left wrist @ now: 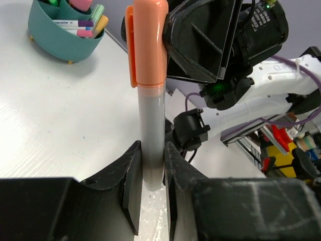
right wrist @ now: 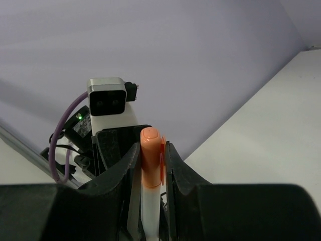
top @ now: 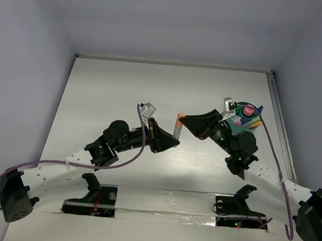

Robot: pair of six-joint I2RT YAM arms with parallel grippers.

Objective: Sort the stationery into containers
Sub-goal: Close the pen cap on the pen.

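A marker [left wrist: 148, 115] with a salmon-orange cap and a grey body is held in the air between both arms. My left gripper [left wrist: 152, 149] is shut on the bare end of its grey body. My right gripper [right wrist: 151, 148] is shut on the orange cap [right wrist: 150, 158]. In the top view the marker [top: 178, 122] spans the gap between the left gripper [top: 176, 138] and the right gripper [top: 184, 120], above the table's middle. The round teal tub [top: 241, 123] stands just right of the right gripper and holds several markers [left wrist: 96, 19] and a pink-capped tube [top: 247, 111].
The tub [left wrist: 55, 42] sits on small feet on the white table [top: 118, 88], close to the right arm's wrist [top: 240, 144]. Grey walls close the table in on three sides. The left arm's wrist camera [right wrist: 107, 98] faces the right wrist view.
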